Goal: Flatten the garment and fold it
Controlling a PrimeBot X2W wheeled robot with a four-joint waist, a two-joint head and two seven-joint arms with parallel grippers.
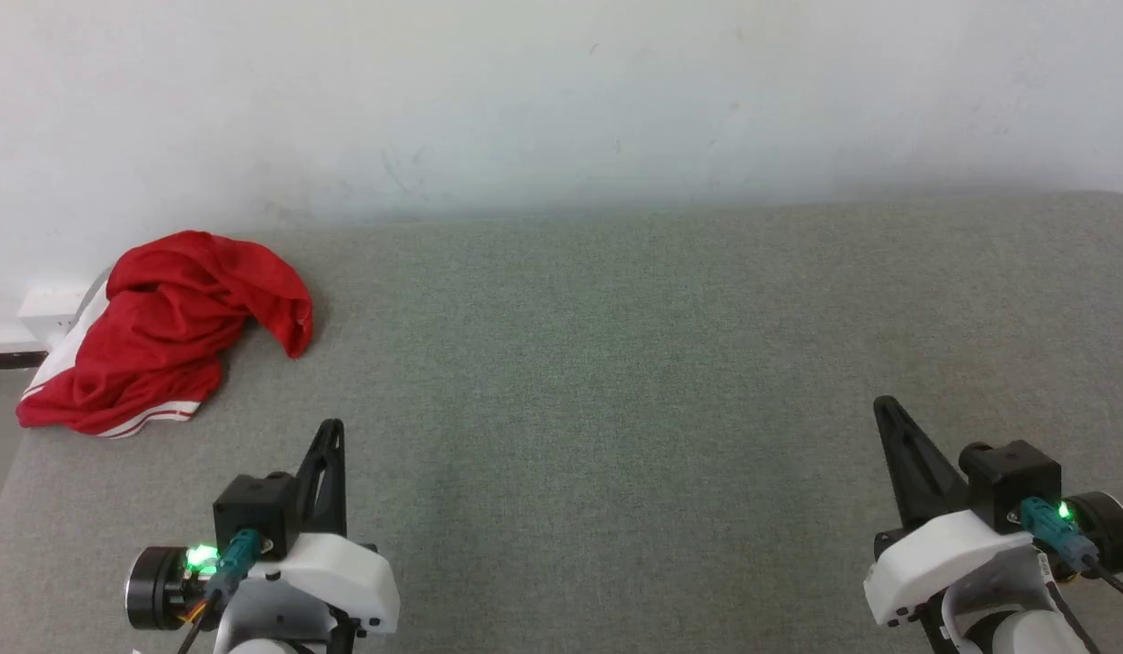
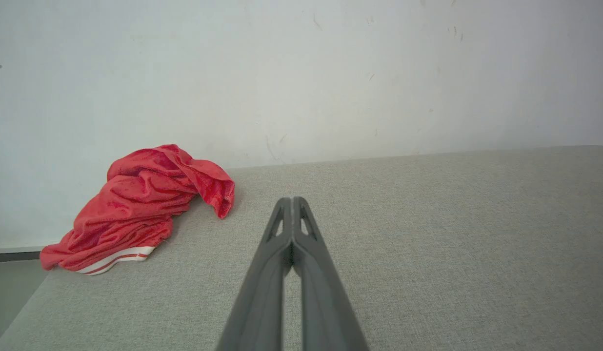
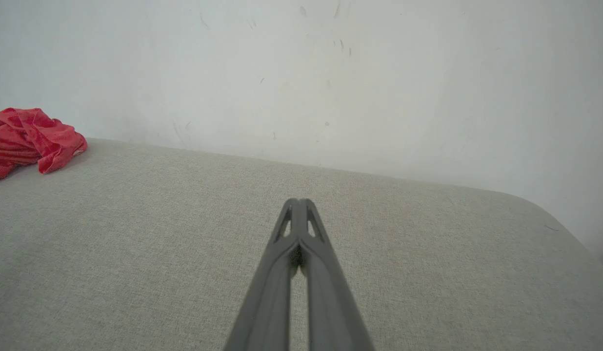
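The red garment (image 1: 162,331) lies bunched, white striped trim showing; left gripper (image 1: 332,427) and right gripper (image 1: 882,404) fingers are pressed together.

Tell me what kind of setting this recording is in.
Probably a plain indoor test room: a broad grey fabric-covered surface set against a bare, scuffed white wall, with a crumpled red garment lying near its far left corner.

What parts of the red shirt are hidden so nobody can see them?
1. Head view: which side of the garment is the front; its own crumpled folds hide that.
2. Right wrist view: part of the garment, cut off by the picture's left edge.
3. Left wrist view: the far side next to the wall, hidden by the heap itself.
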